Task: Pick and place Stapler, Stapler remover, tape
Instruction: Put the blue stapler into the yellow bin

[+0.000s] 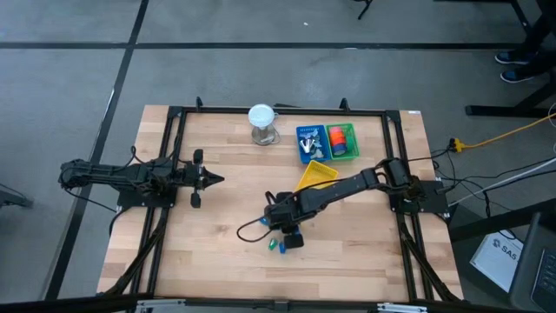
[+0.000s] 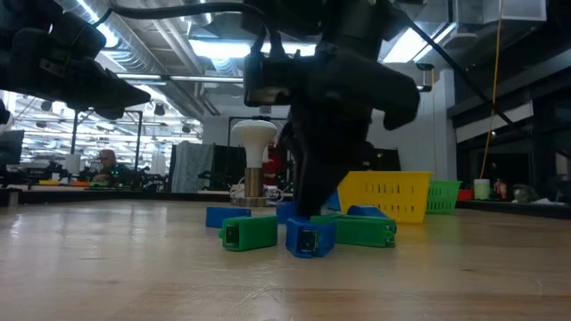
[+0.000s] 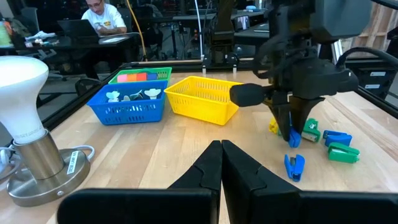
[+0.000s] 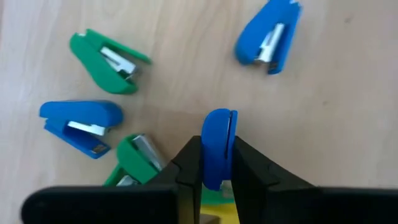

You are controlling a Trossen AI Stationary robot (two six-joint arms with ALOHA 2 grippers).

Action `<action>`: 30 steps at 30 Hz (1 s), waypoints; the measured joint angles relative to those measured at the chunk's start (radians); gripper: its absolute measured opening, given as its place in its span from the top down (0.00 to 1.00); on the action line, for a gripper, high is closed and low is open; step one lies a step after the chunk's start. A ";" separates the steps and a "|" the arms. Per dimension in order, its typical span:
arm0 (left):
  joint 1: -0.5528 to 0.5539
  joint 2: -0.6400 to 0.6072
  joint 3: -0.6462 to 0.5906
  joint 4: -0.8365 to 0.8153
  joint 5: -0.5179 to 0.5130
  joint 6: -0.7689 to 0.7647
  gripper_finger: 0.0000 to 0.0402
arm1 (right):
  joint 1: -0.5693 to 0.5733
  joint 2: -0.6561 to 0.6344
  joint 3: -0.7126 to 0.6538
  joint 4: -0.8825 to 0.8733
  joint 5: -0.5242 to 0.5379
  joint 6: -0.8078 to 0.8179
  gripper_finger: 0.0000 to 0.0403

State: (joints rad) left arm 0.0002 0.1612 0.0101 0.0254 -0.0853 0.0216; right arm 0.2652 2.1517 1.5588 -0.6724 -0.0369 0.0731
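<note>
Between the right gripper's [image 4: 216, 177] jaws sits a slim blue stapler [image 4: 217, 146].

Grey floor [image 1: 69, 69] surrounds the table; ceiling lights [image 2: 214, 49] glow overhead.

Pale wood-grain table [image 1: 217, 226], smooth glossy plastic staplers [image 4: 81, 122], plastic mesh baskets [image 3: 202, 98]

We see a white lamp [image 1: 261, 123] standing near the table's [image 1: 217, 235] far edge. A person [image 3: 102, 18] sits at a desk far behind it.
</note>
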 joint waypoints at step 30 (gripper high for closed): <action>0.000 0.000 0.000 0.000 0.000 0.000 1.00 | -0.024 -0.006 0.337 -0.440 0.045 -0.133 0.85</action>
State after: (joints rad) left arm 0.0001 0.1612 0.0101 0.0254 -0.0853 0.0216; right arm 0.2415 2.1458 1.8963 -1.1124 0.0082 -0.0597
